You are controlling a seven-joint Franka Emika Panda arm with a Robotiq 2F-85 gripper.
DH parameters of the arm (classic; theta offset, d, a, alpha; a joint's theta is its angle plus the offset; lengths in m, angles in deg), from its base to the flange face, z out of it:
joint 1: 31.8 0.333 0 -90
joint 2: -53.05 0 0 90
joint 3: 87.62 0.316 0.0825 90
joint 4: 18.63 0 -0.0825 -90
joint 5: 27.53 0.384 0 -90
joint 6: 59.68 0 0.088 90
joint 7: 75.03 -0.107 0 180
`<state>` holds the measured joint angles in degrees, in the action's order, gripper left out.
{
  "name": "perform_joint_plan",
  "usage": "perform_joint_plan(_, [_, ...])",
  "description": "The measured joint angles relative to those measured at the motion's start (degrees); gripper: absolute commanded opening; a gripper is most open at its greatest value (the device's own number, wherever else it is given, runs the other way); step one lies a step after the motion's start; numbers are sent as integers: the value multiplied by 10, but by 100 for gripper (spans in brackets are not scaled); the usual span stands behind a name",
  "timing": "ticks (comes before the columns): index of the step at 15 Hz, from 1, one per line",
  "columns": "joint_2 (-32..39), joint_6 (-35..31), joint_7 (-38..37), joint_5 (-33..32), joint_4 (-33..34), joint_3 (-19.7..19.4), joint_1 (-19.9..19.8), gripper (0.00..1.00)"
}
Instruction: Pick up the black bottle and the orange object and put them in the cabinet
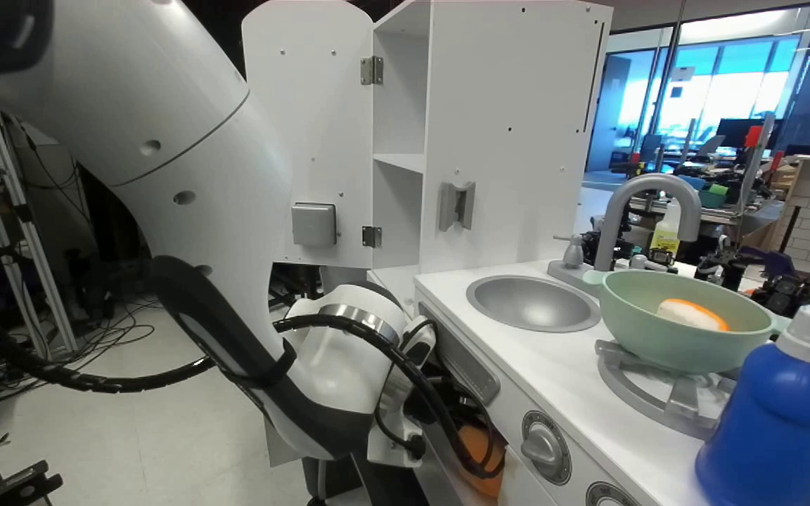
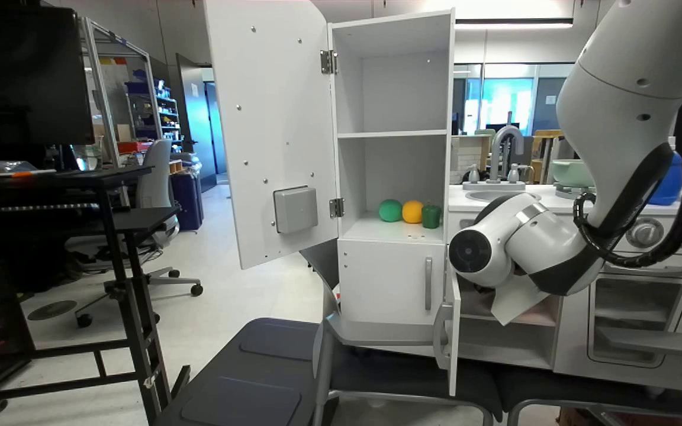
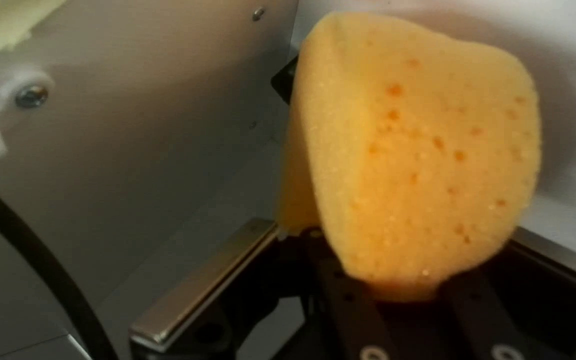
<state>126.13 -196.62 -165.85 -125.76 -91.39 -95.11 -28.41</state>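
The orange object (image 3: 433, 150) is a rounded, pitted yellow-orange lump filling the middle of the wrist view. My gripper (image 3: 400, 235) is shut on it, with black finger links on both sides; the pads are mostly hidden behind it. In an exterior view the orange object (image 1: 479, 457) shows partly behind a cable, low under the counter. The cabinet (image 2: 507, 346) is the open white lower compartment under the sink, its door (image 2: 452, 337) swung out. My wrist reaches into its upper part, and white cabinet walls (image 3: 178, 115) surround the gripper. The black bottle is hidden or out of view.
The open door stands left of the arm. The tall cupboard (image 2: 394, 133) holds a green ball (image 2: 390, 210), a yellow-orange ball (image 2: 412, 212) and a green pepper (image 2: 431, 216). A pale green bowl (image 1: 686, 344) and blue bottle (image 1: 774, 414) stand on the counter.
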Motion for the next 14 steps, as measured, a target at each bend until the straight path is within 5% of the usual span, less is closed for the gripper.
perform_joint_plan(8, [7, 5, 0, 3, 12, 2, -1, 100])
perform_joint_plan(14, [7, 5, 0, 3, 9, 4, 0, 100])
